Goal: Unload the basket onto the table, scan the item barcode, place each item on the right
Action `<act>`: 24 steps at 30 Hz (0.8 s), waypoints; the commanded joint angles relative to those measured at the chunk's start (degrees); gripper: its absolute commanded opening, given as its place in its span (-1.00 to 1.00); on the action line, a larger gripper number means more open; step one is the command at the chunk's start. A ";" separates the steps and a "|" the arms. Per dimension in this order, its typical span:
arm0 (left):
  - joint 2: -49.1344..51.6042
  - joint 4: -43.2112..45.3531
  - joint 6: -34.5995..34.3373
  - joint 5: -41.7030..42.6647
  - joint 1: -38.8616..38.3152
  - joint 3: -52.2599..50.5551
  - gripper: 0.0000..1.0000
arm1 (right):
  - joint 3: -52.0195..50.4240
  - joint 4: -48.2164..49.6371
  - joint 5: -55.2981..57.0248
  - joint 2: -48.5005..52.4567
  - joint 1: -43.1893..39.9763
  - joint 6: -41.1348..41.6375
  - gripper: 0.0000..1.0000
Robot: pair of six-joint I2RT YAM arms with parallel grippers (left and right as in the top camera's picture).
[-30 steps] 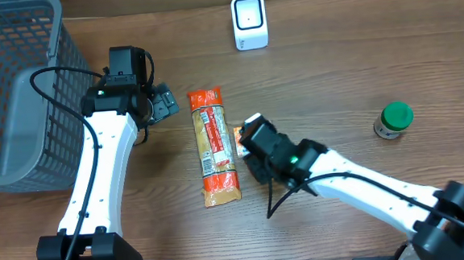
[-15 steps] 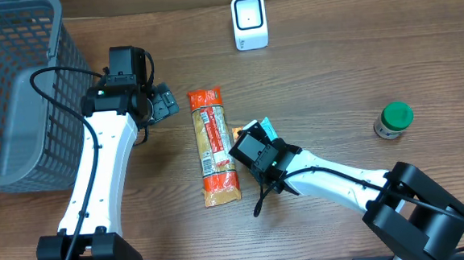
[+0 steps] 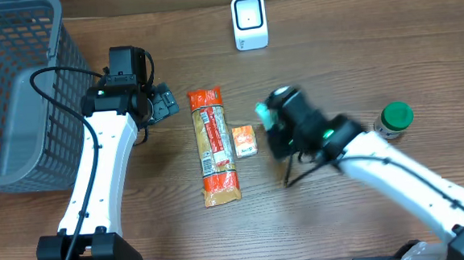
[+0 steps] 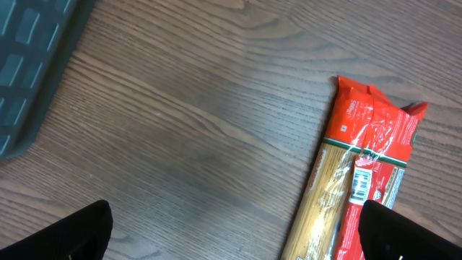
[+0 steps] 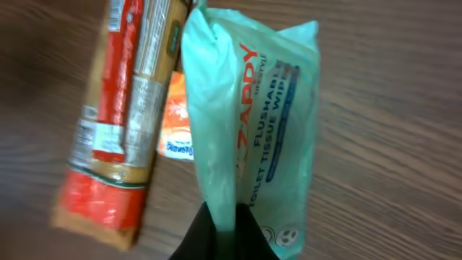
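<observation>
Mint-green plastic packet of flushable tissue wipes [image 5: 267, 123] is pinched at one edge by the right gripper [image 5: 220, 227] and held over the wooden table [image 3: 332, 51]. It is near a small orange box [image 3: 244, 140] and a long red-and-orange spaghetti packet [image 3: 215, 147]. The left gripper [image 3: 162, 102] stands wide and empty beside the spaghetti.

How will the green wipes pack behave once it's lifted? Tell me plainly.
Probably floppy: the wipes pack is a soft film pouch pinched at one edge by the right gripper, so it likely sags and swings. Its glossy film may be slippery, so that thin edge grip could slip. Being flat, it should not roll.
</observation>
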 commanded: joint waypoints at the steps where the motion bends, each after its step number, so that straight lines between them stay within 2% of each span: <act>1: 0.28 0.02 0.63 -0.72 0.02 0.11 1.00 | -0.68 0.09 -24.44 1.73 -8.52 -1.07 -0.93; 4: 0.28 0.02 0.63 -0.72 0.02 0.11 1.00 | -2.12 0.57 -35.30 4.61 -15.15 -3.69 -0.93; 9: 0.28 0.02 0.63 -0.72 0.02 0.11 1.00 | -4.26 2.82 -44.89 9.29 -21.42 -7.50 -0.93; 16: 0.28 0.02 0.63 -0.72 0.02 0.11 0.99 | -4.63 4.02 -45.29 14.75 -23.87 -11.85 -0.92; 24: 0.28 0.02 0.63 -0.72 0.02 0.11 1.00 | -4.63 3.98 -35.36 15.04 -25.64 -11.87 -0.65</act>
